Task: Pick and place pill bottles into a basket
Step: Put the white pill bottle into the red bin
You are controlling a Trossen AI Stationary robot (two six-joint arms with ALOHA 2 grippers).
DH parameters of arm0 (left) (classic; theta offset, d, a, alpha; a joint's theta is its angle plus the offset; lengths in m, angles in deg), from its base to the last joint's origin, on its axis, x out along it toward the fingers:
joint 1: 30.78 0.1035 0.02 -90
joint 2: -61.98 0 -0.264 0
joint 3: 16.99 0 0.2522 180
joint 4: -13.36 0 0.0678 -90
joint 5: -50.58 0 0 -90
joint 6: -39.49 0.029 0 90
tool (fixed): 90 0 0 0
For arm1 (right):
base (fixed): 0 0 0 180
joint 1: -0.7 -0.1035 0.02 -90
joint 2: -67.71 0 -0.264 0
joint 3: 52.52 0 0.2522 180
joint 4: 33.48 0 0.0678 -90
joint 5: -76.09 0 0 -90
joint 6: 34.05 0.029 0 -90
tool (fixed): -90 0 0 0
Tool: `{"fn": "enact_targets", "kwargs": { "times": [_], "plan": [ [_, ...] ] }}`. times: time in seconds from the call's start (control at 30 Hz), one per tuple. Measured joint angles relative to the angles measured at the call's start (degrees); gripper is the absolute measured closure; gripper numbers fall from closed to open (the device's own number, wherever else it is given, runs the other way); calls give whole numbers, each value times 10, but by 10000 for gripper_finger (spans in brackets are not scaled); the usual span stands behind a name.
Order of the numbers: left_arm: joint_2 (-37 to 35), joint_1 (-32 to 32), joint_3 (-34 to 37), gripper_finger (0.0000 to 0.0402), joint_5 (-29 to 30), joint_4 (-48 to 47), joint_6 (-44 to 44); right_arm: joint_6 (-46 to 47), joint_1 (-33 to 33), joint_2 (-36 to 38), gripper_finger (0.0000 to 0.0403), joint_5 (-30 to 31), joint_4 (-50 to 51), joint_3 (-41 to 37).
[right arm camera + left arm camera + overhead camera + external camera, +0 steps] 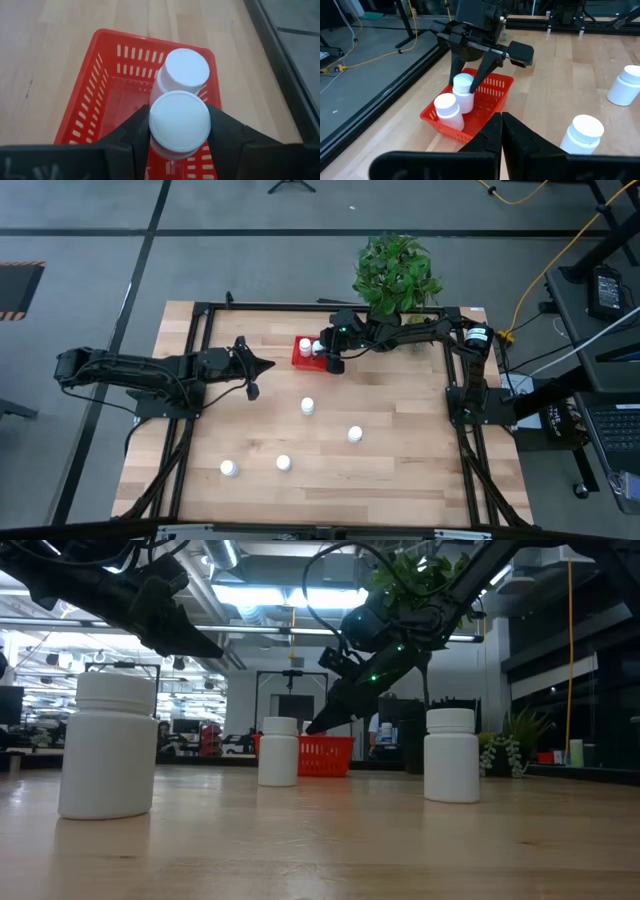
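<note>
On your wooden table, the red basket sits near the far edge. Your right gripper clamps a pill bottle between its jaws, over the basket beside a second bottle. Your left gripper waits closed, empty, well apart.

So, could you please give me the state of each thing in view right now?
Right pincer: shut on a bottle, over the basket.
Held bottle: upright, capped, between the fingers.
Basket: on the table, one bottle in it.
Basket bottle: upright, capped.
Left pincer: shut, empty, above the table.
Four table bottles: upright, capped.
</note>
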Motion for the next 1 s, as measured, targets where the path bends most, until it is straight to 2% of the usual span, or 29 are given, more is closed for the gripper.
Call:
{"fn": "enact_targets", "kwargs": {
  "times": [0.2, 0.4, 0.5, 1.0],
  "plan": [
    [0, 0, 0, 394, 0, 0, -4, 0, 0, 0, 248, 0, -4, 0],
    [0, 0, 0, 398, -1, 0, -13, 3, 0, 0, 195, 0, -7, 0],
    [0, 0, 0, 400, -1, 0, -13, 3, 0, 0, 187, 9, -6, 0],
    [0, 0, 0, 400, -1, 0, -14, 1, 0, 0, 219, 14, -4, 0]
  ]
}}
